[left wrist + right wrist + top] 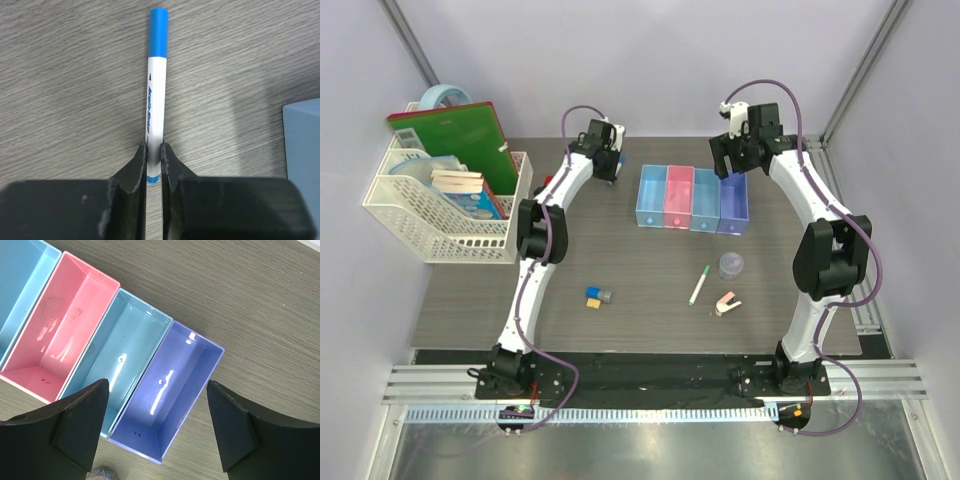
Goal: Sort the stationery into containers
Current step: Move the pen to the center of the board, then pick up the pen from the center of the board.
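- The left pincer (154, 160) is clamped tight on the near end of a blue-tipped pen (156, 100). The pen appears to lie flat on the wooden table (60, 75), near the left end of the row of bins (692, 198), with its blue tip pointing away from the wrist.
- The right pincer (157, 425) hangs wide apart above the right-hand end of the row, with nothing between its fingers. Below it sit the pink bin (65, 340), a light blue bin (125, 355) and the purple bin (170, 395).
- All four bins look empty, so by the look of it nothing has been sorted yet. The blue-tipped pen appears to be the first item taken in hand.
- More items wait on the open table in front of the bins. A green-capped pen (699, 285), a grey round tub (731, 265) and a pink-and-white clip (726, 303) lie toward the right arm.
- A small cluster of yellow, blue and grey blocks (596, 297) sits nearer the left arm.
- The white basket (450, 240) of books at the far left stands well apart from the work.
- Judged from here, the step in hand is lifting the pen and carrying it to a bin, and nearly the whole job remains.
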`<state>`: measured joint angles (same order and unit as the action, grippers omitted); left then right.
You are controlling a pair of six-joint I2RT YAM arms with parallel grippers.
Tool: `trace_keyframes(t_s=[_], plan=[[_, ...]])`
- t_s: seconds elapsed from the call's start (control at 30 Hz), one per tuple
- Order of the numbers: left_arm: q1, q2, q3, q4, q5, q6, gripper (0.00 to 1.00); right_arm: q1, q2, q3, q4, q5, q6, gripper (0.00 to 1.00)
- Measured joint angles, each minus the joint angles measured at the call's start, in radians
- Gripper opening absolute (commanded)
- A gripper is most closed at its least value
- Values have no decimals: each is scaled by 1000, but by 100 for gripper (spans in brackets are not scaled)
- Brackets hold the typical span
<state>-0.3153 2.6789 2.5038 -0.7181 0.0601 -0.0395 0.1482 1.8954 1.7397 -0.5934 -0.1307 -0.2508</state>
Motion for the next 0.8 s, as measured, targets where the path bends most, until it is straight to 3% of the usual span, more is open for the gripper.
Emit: trace_keyframes(t_s=[0.23, 0.5, 0.8], plan=[[-1, -2, -4, 2, 2, 0, 0, 0, 0, 2, -6, -3, 0, 84], [2, -115, -182, 2, 39, -9, 0, 0, -13, -42, 26, 7, 8, 84], [7, -241, -273, -33, 105, -44, 0, 0, -19, -178, 113, 136, 26, 84]])
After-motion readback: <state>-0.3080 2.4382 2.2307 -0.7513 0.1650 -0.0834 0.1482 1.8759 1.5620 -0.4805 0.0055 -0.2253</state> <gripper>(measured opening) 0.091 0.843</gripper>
